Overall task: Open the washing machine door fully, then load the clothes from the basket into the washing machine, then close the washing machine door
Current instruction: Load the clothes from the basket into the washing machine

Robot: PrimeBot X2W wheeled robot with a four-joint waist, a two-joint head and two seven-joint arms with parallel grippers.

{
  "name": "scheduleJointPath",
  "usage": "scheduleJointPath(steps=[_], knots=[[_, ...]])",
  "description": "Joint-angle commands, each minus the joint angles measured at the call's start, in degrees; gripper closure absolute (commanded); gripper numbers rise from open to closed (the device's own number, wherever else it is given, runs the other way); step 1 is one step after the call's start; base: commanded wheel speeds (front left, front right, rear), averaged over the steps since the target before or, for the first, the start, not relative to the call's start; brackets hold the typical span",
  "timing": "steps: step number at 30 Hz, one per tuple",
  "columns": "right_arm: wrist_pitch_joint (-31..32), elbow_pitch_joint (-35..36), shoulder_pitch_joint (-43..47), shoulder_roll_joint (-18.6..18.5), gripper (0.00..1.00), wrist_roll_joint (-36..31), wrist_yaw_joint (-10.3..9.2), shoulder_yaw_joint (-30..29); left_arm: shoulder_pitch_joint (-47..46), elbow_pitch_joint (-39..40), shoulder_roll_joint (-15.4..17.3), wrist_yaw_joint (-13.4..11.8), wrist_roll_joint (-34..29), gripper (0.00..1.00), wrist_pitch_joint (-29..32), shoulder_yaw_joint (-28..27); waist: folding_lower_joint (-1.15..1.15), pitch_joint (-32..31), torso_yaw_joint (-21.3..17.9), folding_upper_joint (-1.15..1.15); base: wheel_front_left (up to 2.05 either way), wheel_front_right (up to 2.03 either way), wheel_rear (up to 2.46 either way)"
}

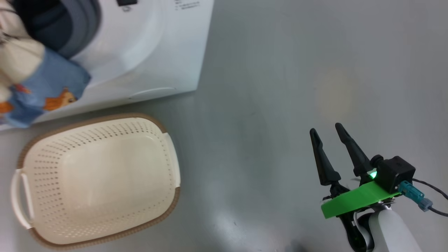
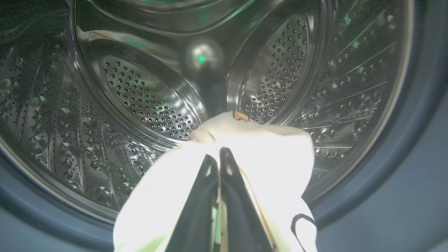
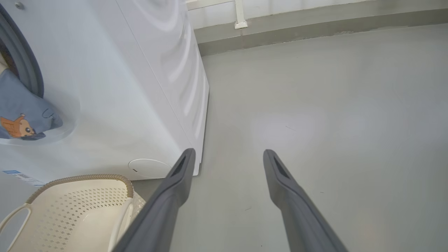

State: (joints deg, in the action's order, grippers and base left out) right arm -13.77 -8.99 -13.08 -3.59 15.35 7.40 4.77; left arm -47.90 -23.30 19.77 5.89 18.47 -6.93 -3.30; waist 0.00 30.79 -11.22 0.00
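Clothes (image 1: pixel 38 87) are bunched at the mouth of the washing machine (image 1: pixel 157 45), the blue garment hanging over the lower lip of its opening. The left gripper (image 2: pixel 217 155) is pressed together on the cream garment, facing the steel drum (image 2: pixel 140 101). The basket (image 1: pixel 105 182), in front of the machine, looks empty. The right gripper (image 1: pixel 325 128) is spread and holds nothing, beside the machine over the floor (image 1: pixel 280 70). Loading seems under way; next the bundle likely needs carrying deeper before release, so that no cloth trails over the lip.
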Motion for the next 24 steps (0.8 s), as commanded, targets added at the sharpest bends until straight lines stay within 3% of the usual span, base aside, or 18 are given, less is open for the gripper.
scheduleJointPath(steps=[1,16,24], knots=[[-1.0,0.9,-0.4,0.0,0.0,1.2,0.09,1.5,-3.1,0.2,4.4,0.5,0.1,1.0,0.5,-1.2,0.0,4.5,-4.0,0.0,0.0,0.0,0.0],[-1.2,0.9,-3.5,0.5,0.0,3.2,0.09,3.8,-27.9,-12.5,15.6,1.5,-0.3,1.0,2.9,5.5,0.0,12.0,-7.7,0.0,0.0,0.0,0.0],[-1.2,0.9,-4.2,0.7,0.0,3.8,0.09,4.5,-37.6,-19.7,17.3,1.6,-2.0,1.0,1.5,10.4,0.0,13.9,-8.6,0.0,0.0,0.0,0.0]])
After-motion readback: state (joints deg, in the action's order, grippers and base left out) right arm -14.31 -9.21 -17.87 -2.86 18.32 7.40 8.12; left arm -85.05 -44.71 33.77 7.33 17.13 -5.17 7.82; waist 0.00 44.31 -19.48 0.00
